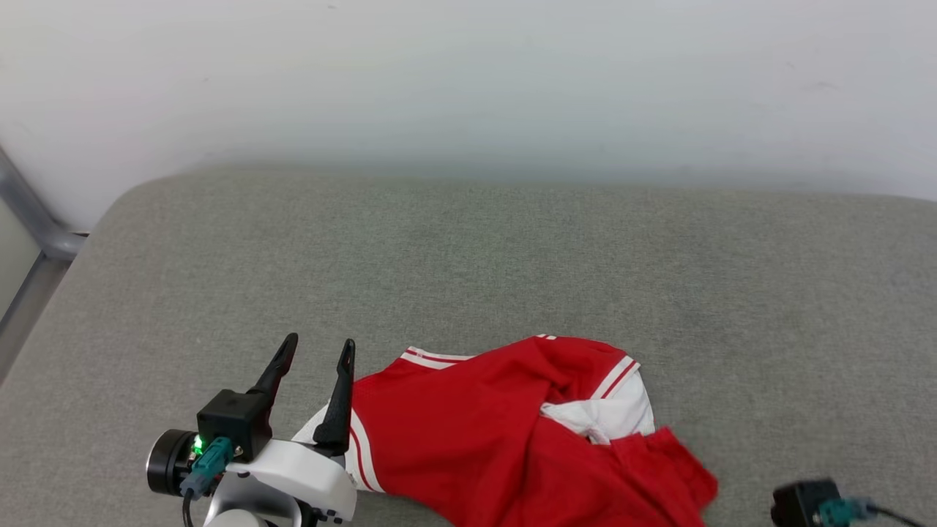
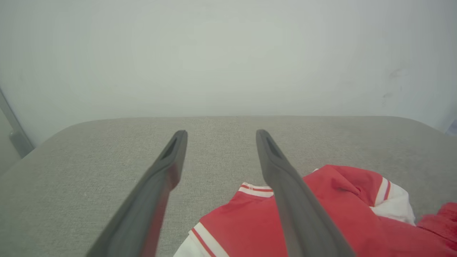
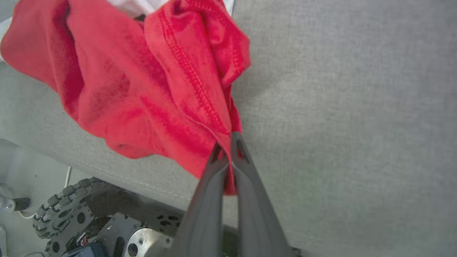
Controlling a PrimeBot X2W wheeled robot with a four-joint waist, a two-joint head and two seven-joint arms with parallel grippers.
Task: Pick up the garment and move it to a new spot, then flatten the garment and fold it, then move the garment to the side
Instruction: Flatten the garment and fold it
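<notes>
The garment [image 1: 468,424], bright red with white, red-striped sleeves, lies crumpled on the grey padded surface [image 1: 512,256] near its front edge. My left gripper [image 1: 320,341] stands open just left of the garment, its right finger over a white sleeve edge. From the left wrist, the garment [image 2: 242,225] lies below and right of the spread left gripper [image 2: 220,132], with nothing between its fingers. Seen from the right wrist, my right gripper [image 3: 226,142] is shut on a red hem fold of the garment [image 3: 142,89] at the surface's edge. The chest lettering is hidden.
A white wall [image 1: 468,80] runs behind the surface. A grey metal rail [image 1: 29,212] stands at the far left. The right wrist's dark housing [image 1: 801,503] sits at the lower right. Below the surface's edge are my base and a treaded wheel [image 3: 60,210].
</notes>
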